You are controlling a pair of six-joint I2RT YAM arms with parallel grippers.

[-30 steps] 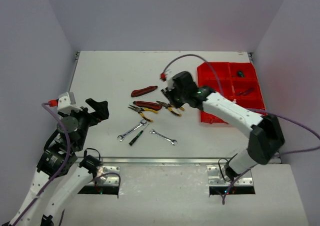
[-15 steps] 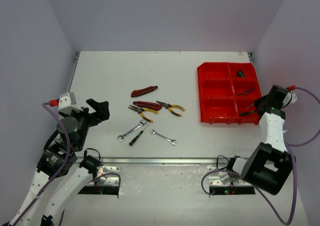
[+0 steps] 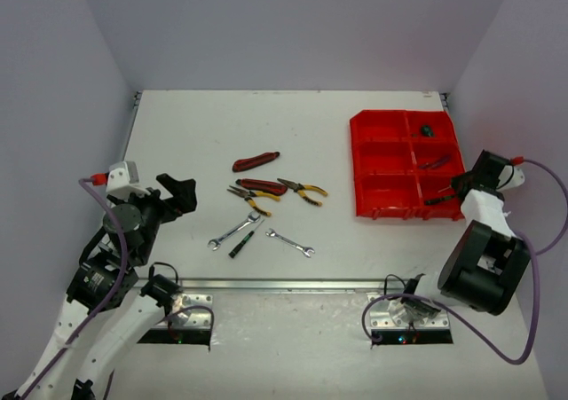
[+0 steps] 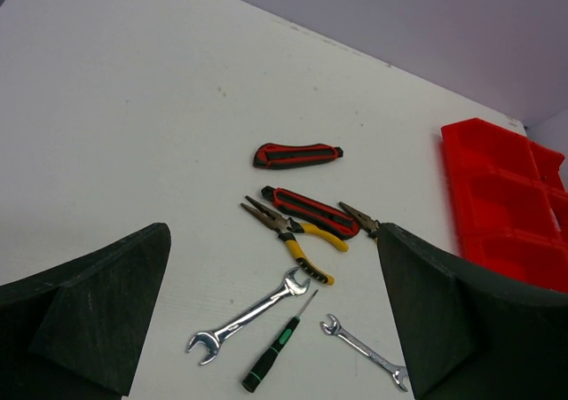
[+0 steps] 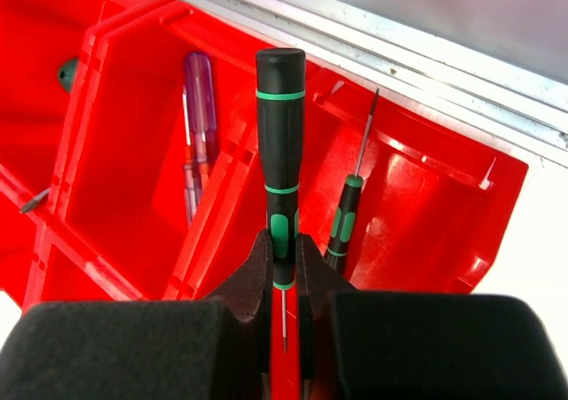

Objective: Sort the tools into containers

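Note:
My right gripper [image 5: 284, 254] is shut on a black screwdriver with green bands [image 5: 280, 152]. It holds it over the near right corner of the red tray [image 5: 426, 205]. One compartment holds a similar green screwdriver [image 5: 342, 218], another a purple-handled one [image 5: 197, 125]. From above, the right gripper [image 3: 459, 187] hangs at the tray's [image 3: 382, 212] right edge. My left gripper [image 3: 177, 192] is open and empty, left of the loose tools. These are two red-black utility knives, yellow-black pliers [image 4: 293, 240], a large wrench [image 4: 251, 316], a green screwdriver [image 4: 275, 351] and a small wrench [image 4: 366, 351].
A second pair of yellow-handled pliers [image 3: 303, 190] lies right of the nearer red-black utility knife. The tray sits at the table's far right, close to the side wall. A metal rail [image 3: 293, 285] runs along the table's near edge.
My right arm has swung from above the pliers at mid-table to the tray's right side. It has barely shifted over the last half second. The left arm moved only slightly.

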